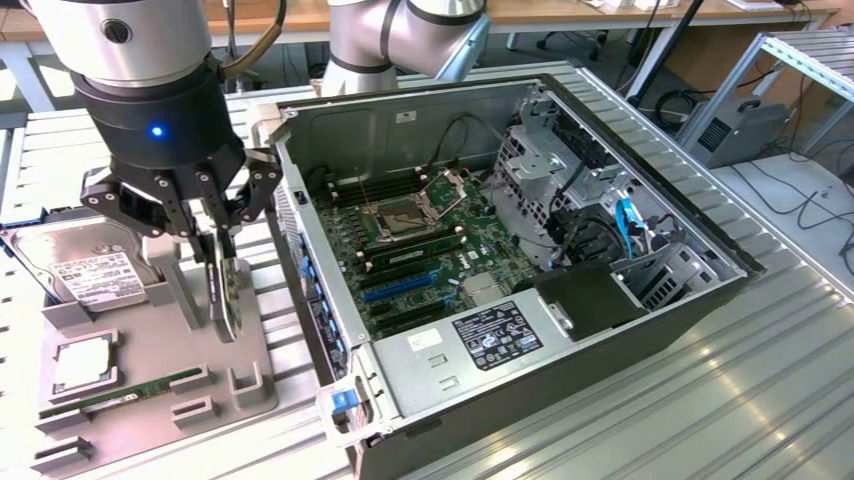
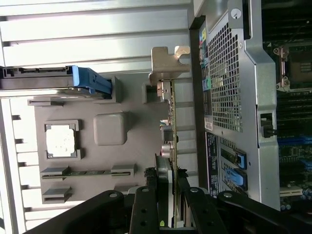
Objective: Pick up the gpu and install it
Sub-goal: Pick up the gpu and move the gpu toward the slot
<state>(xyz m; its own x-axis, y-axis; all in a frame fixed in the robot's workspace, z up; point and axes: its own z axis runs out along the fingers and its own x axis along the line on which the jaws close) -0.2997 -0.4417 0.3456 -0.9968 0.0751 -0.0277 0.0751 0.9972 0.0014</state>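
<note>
Gripper (image 1: 211,240) (image 2: 166,195) is low over the grey tray (image 1: 134,330) (image 2: 126,161), at the tray edge nearest the computer case (image 1: 641,330) (image 2: 229,97). Jaws are pinched on the top edge of the gpu (image 1: 224,295) (image 2: 171,122), one finger on each face. The card hangs upright from the jaws above the tray, its silver bracket end away from the gripper in the wrist view. Its lower edge is clear of the slot.

Also on the tray: hard drive (image 1: 87,265) (image 2: 44,78) at the far edge, a square chip (image 1: 83,367) (image 2: 61,141) mid-tray, and a RAM stick (image 1: 127,392) (image 2: 87,172) lying near the front edge.

The case lies open on its side on the slatted metal table (image 1: 667,420), just beside the tray, with the motherboard (image 1: 427,250) exposed.
</note>
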